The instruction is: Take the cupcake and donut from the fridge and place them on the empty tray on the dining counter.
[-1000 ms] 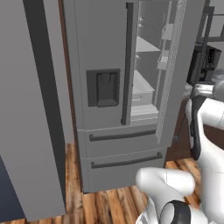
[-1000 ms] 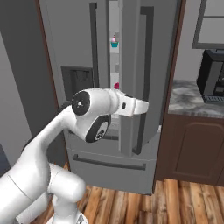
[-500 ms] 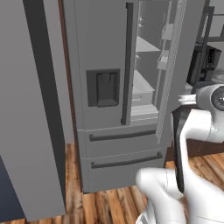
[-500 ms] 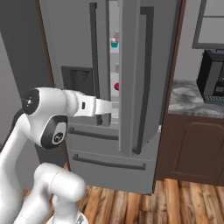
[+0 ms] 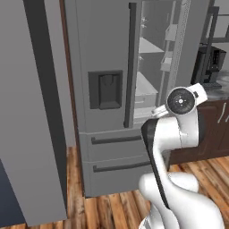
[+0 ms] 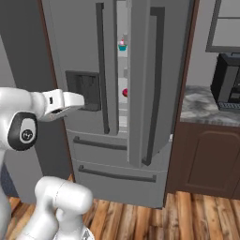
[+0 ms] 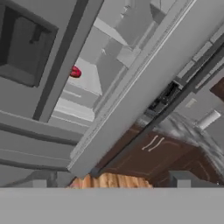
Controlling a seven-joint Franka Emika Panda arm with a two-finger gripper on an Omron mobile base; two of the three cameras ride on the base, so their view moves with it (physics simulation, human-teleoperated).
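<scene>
1. Cupcake (image 6: 122, 45) sits on an upper inner shelf of the fridge (image 6: 112, 70), seen through the gap between the doors; it lies above and beyond the jaws, well apart from them.
2. Donut (image 6: 125, 92) rests on a lower shelf, directly under the cupcake; in the hand view the donut (image 7: 75, 72) shows as a red spot past the dark handle, ahead of the jaws and off to one side.
3. Both look light and soft. The cupcake's frosting would likely smear, so the teal wrapper is the safer place to pinch. The donut's glossy icing looks slippery and easily marked; taking it across the ring, by its sides, seems best.
4. The right door stands ajar, leaving a narrow slot for reaching in.
5. The jaws hold nothing; whether they are spread or closed cannot be told, as the fingertips are not clearly shown.
6. The arm (image 5: 179, 129) is raised in front of the fridge, with the gripper at about the height of the water dispenser.
</scene>
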